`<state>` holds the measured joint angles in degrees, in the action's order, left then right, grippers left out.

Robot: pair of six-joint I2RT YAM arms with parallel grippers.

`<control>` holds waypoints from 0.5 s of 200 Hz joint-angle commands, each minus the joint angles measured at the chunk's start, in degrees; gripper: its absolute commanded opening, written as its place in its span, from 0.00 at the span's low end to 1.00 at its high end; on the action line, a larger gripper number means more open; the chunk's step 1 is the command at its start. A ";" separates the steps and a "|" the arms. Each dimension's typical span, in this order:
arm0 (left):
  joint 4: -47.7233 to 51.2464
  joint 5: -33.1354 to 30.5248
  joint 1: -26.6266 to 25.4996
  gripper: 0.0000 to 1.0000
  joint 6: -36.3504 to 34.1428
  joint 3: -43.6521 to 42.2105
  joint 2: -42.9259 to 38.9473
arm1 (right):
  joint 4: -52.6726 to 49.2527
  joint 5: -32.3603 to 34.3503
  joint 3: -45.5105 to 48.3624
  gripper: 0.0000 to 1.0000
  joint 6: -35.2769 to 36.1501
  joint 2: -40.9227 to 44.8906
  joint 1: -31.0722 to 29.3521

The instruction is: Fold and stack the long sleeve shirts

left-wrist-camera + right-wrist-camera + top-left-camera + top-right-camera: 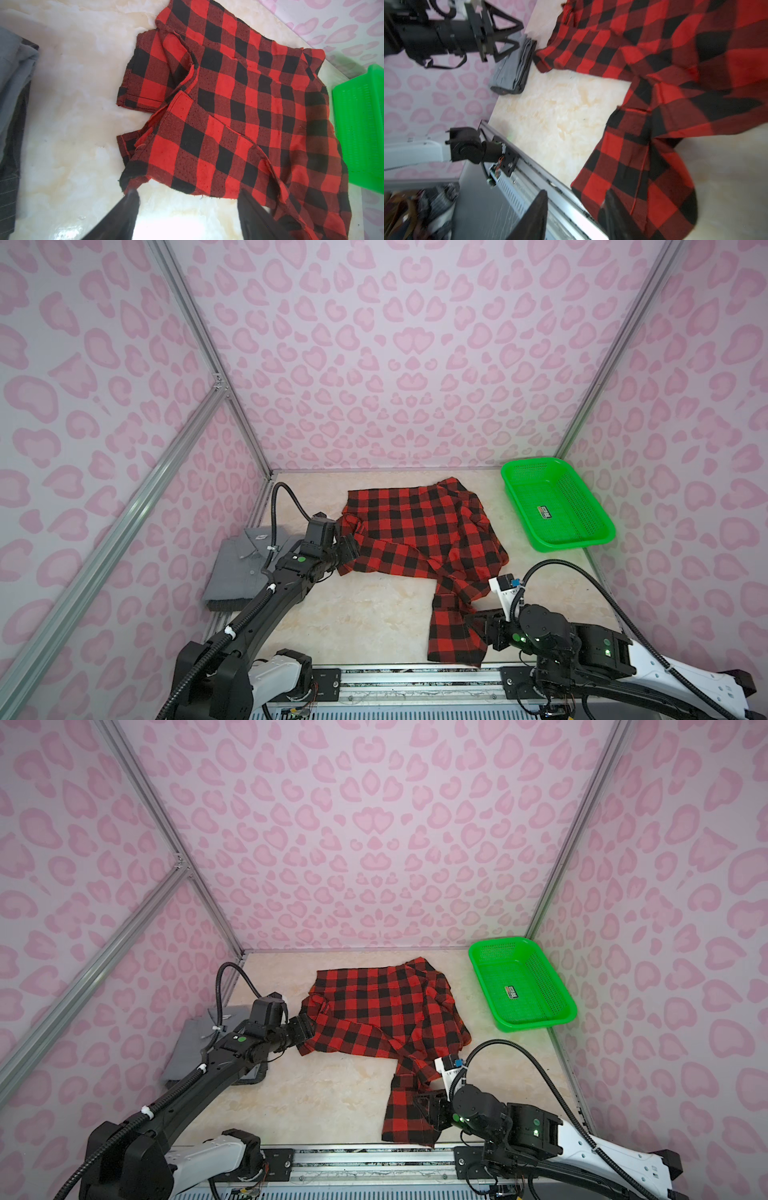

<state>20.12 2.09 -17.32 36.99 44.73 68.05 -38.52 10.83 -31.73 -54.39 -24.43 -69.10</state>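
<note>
The red-and-black checked long sleeve shirt (419,526) (382,1006) lies rumpled and spread on the marble table, one sleeve (453,630) trailing to the front edge. The grey long sleeve shirt (241,568) (187,1048) sits folded at the left wall, partly hidden by my left arm. My left gripper (351,547) (187,193) is open at the checked shirt's left edge (239,108), with nothing clamped. My right gripper (478,620) (576,193) hovers at the sleeve's front end with its jaws apart. One finger (612,207) lies over the cloth (643,166).
A green perforated basket (530,462) (498,942) (359,124) stands at the back right corner. An aluminium rail (415,676) runs along the table's front edge, just under the sleeve end. Pink patterned walls close in on three sides.
</note>
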 commanded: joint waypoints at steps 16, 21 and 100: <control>0.95 -0.94 -0.04 0.77 -1.21 2.53 6.02 | -1.04 4.17 -6.48 0.52 7.31 -14.80 9.66; 1.11 -1.01 0.07 0.77 -1.22 3.03 7.21 | 1.14 1.20 -6.79 0.52 9.05 -16.45 11.44; 0.69 -2.47 0.09 0.75 -1.13 -1.19 3.86 | 17.40 -19.64 -27.05 0.56 32.15 -59.88 26.04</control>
<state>20.84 1.17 -17.26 36.34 45.25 74.76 -24.58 -2.35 -52.77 -31.31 -74.56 -43.75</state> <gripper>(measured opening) 0.753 0.563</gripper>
